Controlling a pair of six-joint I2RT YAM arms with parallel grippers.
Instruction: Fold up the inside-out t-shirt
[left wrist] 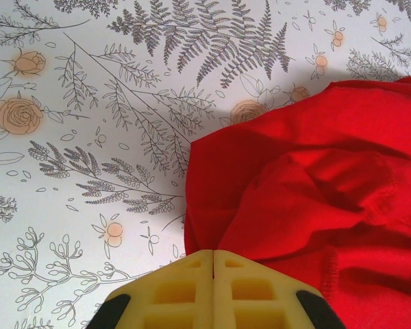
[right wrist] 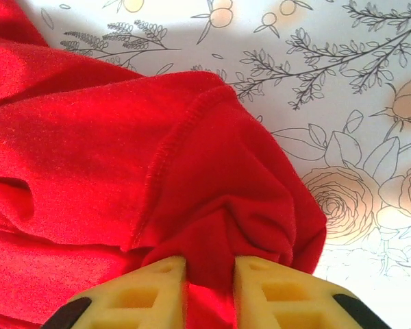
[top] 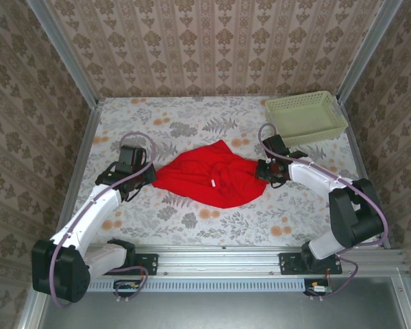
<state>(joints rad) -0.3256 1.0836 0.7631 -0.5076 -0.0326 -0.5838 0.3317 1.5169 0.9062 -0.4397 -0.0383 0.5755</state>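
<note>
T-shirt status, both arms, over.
Left gripper shut on the t-shirt, left edge. Right gripper pinching a bunched fold at its right edge. The t-shirt lies crumpled mid-table, not yet folded. Basket far right, apart from it.

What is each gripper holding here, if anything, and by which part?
Both hold the red t-shirt: the left gripper pinches its left edge, and the right gripper has a bunched fold beside a stitched hem between its jaws.
</note>
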